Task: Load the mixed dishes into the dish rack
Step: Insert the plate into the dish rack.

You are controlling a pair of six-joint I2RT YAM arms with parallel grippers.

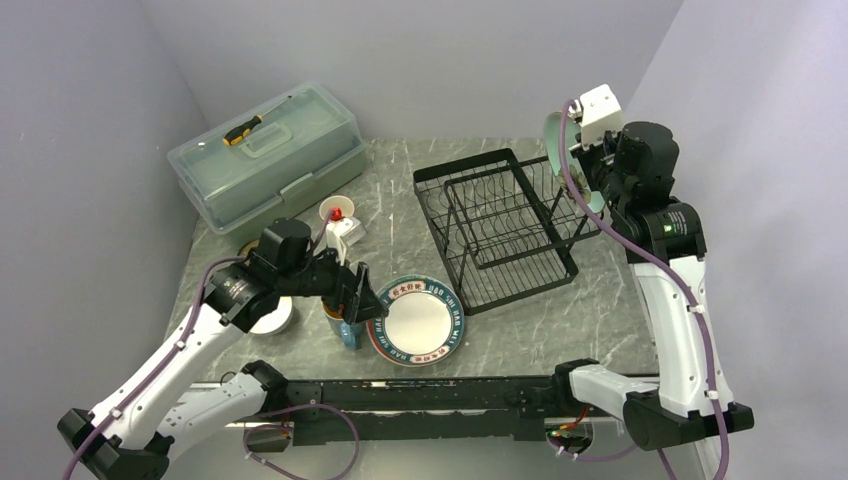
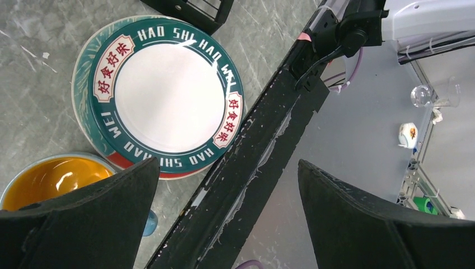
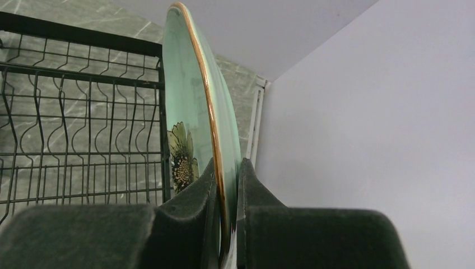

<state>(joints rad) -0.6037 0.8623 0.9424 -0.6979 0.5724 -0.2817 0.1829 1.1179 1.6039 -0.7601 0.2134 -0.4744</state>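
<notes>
Grey marbled tabletop, enclosed by plain grey walls on the left, far and right sides.

1. Near left: the left gripper (image 1: 365,298) hangs with its jaws spread wide and grips nothing. It sits directly above the blue mug (image 2: 53,178), which stands upright with its orange interior facing up.
2. Just left of the mug, a small white bowl (image 1: 272,318) sits on the table, partly hidden by the left arm.
3. Just right of the mug, the teal-and-red patterned plate (image 1: 420,320) lies flat on top of a teal plate (image 2: 78,106). Only the left rim of the lower plate shows.
4. Farther back on the left, the pink mug (image 1: 336,211) stands upright. Something red shows at its mouth; it cannot be identified.
5. Centre right: the dish rack (image 1: 500,230) stands unfolded, with its near corner close to the stacked plates.
6. Far right: the right gripper (image 3: 227,168) is clamped on the rim of the pale green plate (image 3: 190,112). The plate is held upright well above the table, near the far right corner of the rack. Whether plate and rack touch cannot be determined.
7. Far left: a translucent green box (image 1: 290,170) sits with its lid closed. Its contents cannot be made out. A screwdriver (image 1: 245,128) lies on the lid.
</notes>
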